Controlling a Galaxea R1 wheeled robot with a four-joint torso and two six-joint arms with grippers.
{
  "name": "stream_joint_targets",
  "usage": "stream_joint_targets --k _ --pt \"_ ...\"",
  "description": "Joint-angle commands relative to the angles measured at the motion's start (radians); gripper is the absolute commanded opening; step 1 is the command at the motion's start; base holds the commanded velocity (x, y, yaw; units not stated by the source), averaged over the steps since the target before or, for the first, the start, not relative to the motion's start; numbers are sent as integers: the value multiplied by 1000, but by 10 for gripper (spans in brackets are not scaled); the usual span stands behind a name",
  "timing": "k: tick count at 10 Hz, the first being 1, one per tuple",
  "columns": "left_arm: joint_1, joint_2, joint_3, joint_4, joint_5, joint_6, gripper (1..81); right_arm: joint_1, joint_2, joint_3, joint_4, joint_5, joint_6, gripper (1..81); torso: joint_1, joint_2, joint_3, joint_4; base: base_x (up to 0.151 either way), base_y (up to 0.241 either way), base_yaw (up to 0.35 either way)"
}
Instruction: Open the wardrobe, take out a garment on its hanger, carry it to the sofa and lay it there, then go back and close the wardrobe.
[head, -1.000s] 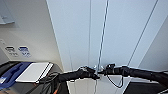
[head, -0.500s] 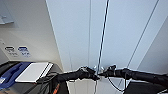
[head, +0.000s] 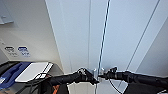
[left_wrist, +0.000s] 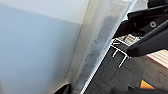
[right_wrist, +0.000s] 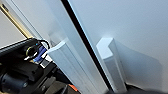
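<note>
The wardrobe (head: 117, 37), a tall white cabinet with two plain doors, is filling the centre and right of the head view, its doors meeting at a thin dark seam running down the middle of the frame. Two small white vertical handles (head: 97, 73) are sitting on either side of that seam, low in the frame. The left gripper (head: 92, 77) is reaching in from the lower left and is sitting right at the left-hand handle, while the right gripper (head: 103, 75) is coming in from the lower right and is meeting the right-hand handle (whether the fingers of either are apart, together or clamped on a handle cannot be told). In the right wrist view both handles are showing close up as white blocks standing out from the doors on each side of the dark seam (right_wrist: 85, 47). At the lower left of the head view, a white panel (head: 32, 71) is lying beside a blue surface (head: 11, 73).
</note>
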Motion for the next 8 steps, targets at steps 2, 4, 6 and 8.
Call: stream_joint_targets --k 2,4,6,8 --pt "37 -60 381 15 -89 10 811 63 18 237 32 27 11 811 0 0 0 0 0 0 0" --pt "112 -184 526 55 -89 10 811 21 -42 320 26 37 5 811 0 0 0 0 0 0 0" --pt "147 -316 650 68 -89 10 811 -26 -111 407 24 38 -1 811 0 0 0 0 0 0 0" --pt "185 -457 766 74 -99 12 811 -100 -198 485 20 56 -3 811 0 0 0 0 0 0 0"
